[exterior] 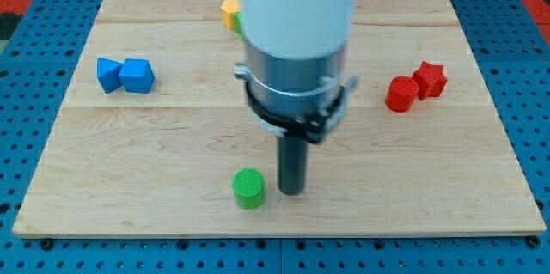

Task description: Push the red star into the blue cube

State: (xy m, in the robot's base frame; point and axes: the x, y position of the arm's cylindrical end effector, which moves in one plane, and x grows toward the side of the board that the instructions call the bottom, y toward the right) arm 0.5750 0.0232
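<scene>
My tip (292,191) rests on the desk (129,171) near the view's bottom centre, just right of a green cylinder (249,189) and apart from it. There is no gripper on this rig, only the rod, so nothing is held or clamped.

The red star (430,79) sits at the view's right, touching or nearly touching a red cylinder (400,94) on its lower left. The blue cube (137,76) lies well apart at the view's left, with a second blue block (109,75), shape unclear, against its left side.

Judgement on the step: I need my tip on the star's right side, then a long leftward push. The approach should swing round below and to the right of the red pair, not through it.

Obstructions noted: the red cylinder stands directly on the star's path toward the cube; a straight push would likely carry both. I would first nudge the star upward clear of it. A yellow block (229,12) and a sliver of green beside it sit near the view's top, partly hidden behind the arm; they appear above the line of travel. The green cylinder lies below that line.
</scene>
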